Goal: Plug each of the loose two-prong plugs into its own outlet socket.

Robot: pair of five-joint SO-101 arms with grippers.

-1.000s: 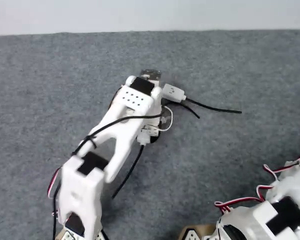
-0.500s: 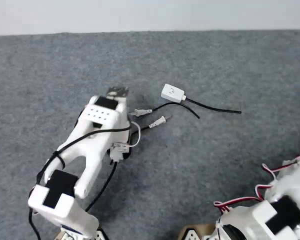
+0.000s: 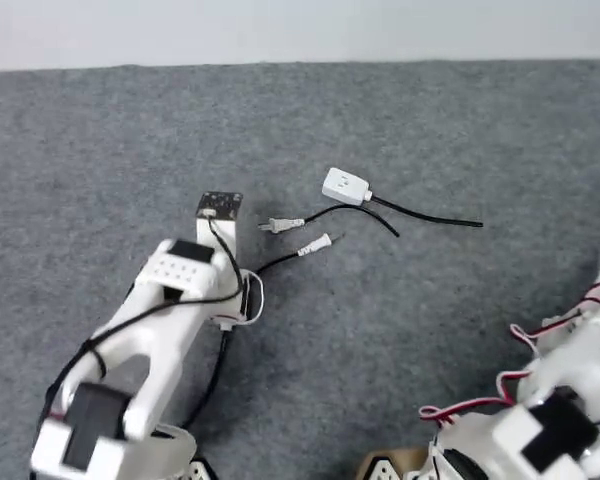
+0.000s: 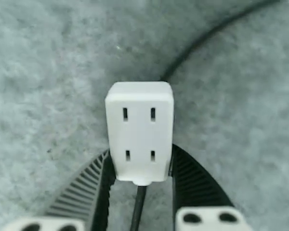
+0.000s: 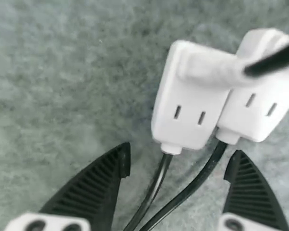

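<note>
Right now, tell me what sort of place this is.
Probably a robotics test bench, not a home: a table covered in a grey felt-like mat, a bare pale wall behind it, and two white arms beside a staged outlet block and loose two-prong plugs.

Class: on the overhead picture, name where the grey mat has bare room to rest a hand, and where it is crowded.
Free: the broad grey mat strip beyond the outlet block; the patch between the black cord and the folded arm. Crowded: the middle, where outlet block, two plugs and the extended arm sit close.
</note>
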